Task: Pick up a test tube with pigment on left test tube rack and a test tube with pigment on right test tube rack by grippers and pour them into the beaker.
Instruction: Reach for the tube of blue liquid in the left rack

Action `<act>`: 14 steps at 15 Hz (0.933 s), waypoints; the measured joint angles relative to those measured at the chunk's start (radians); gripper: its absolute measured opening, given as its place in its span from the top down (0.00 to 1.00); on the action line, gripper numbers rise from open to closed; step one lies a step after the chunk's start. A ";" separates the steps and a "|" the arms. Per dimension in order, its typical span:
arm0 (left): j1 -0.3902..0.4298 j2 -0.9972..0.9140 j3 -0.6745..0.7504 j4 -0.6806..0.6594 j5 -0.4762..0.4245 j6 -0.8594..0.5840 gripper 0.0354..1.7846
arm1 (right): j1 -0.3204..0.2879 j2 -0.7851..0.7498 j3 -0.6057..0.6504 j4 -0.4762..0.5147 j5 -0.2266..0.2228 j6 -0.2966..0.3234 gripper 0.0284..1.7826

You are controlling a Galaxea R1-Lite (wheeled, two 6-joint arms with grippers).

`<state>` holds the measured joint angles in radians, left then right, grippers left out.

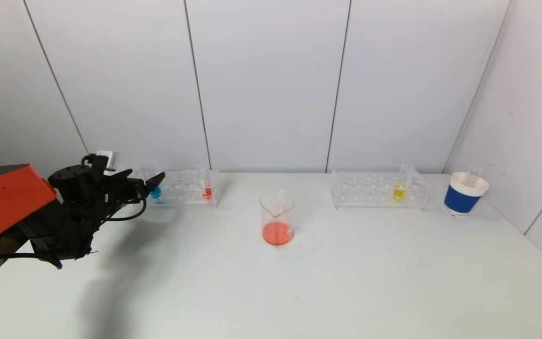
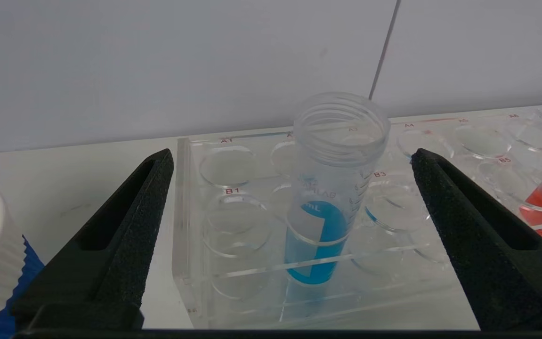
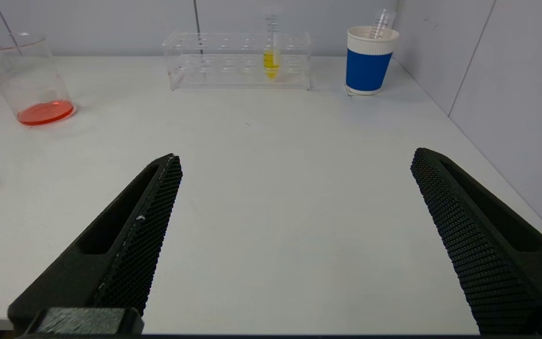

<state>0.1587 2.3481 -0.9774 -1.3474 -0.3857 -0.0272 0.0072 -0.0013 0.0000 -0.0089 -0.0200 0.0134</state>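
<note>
Now the left gripper (image 2: 294, 165) has its jaws spread wide around the clear plastic tube of blue paint (image 2: 325, 207), which stands in the clear left rack (image 1: 183, 188) at the far left. It looks light and slippery, so squeeze gently below its ridged top. The right gripper (image 3: 294, 162) waits wide open, near the table's front edge.

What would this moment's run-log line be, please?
left gripper: open, at blue tube | right gripper: open, idle | beaker: red liquid
</note>
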 joint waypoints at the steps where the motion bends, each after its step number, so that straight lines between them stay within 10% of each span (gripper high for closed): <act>1: 0.003 0.002 -0.009 0.010 -0.005 0.000 0.01 | 0.000 0.000 0.000 0.000 0.000 -0.001 0.01; 14: 0.018 0.028 -0.052 0.026 -0.036 0.000 0.01 | 0.000 0.000 0.000 0.000 0.000 0.000 0.01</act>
<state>0.1764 2.3764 -1.0294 -1.3215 -0.4217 -0.0272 0.0072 -0.0013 0.0000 -0.0089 -0.0200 0.0134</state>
